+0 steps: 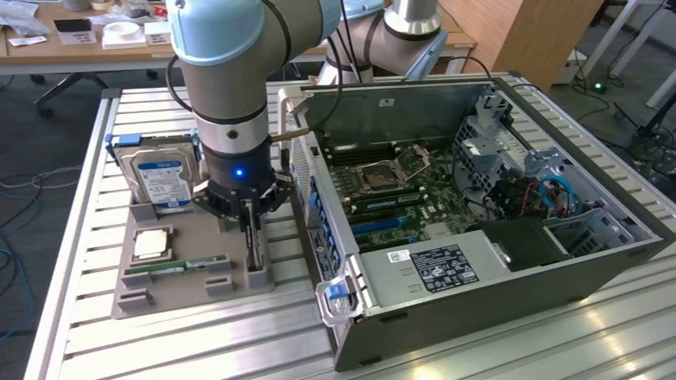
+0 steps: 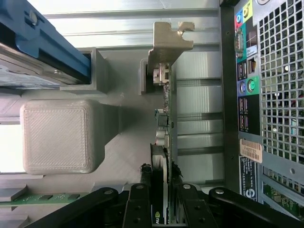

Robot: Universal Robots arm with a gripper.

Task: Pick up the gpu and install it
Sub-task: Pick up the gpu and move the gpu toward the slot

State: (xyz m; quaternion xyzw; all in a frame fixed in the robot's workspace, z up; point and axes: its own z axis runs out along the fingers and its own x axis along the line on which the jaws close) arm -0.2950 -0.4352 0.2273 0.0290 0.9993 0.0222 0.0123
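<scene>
Grasp stage: fingers (image 2: 140, 204) pinched narrow onto both faces of gpu (image 2: 166, 118), card standing on edge in grey holder tray (image 1: 138, 297) on bench (image 1: 158, 348) beside open PC case (image 1: 476, 317), not yet lifted; blue expansion slots (image 1: 375, 226) on motherboard (image 1: 381, 182) bare, so lift and install both outstanding.

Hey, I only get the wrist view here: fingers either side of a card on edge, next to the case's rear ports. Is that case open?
Observer: Yes. The computer case lies on its side, panel off, with the motherboard exposed.
Operator: What else is laid out nearby?
Observer: A square chip lies flat on the grey tray.
Operator: Lifted yet?
Observer: No. The gpu stands in the tray's holder, and the gripper reaches straight down onto its upper edge.
</scene>
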